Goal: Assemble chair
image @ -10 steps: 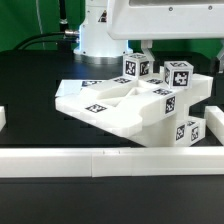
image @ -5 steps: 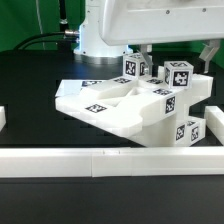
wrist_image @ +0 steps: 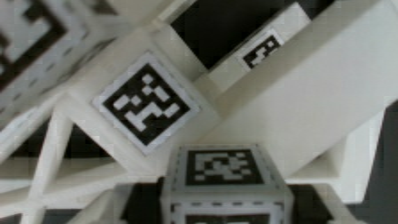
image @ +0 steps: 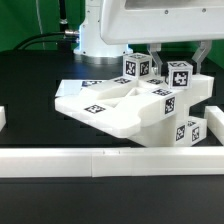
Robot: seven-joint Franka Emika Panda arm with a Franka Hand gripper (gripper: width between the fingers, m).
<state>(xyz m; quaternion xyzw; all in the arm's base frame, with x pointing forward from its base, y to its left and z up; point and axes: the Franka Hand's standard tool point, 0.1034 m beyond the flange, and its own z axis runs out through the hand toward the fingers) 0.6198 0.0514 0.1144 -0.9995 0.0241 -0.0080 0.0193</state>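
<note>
The claw (image: 158,66) has shifted slightly toward the exterior view's left, fingers spread, gripping nothing, descending over a tagged block (image: 178,76) on the chair (image: 125,105) mid-bench; a grasp seems near.

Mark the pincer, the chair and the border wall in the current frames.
pincer (image: 163,62): exterior view, midway between its fingertips, above the chair's tagged cubes.
chair (image: 112,112): exterior view, flat top of the white panel.
border wall (image: 60,160): exterior view, front face of the long low wall.
</note>
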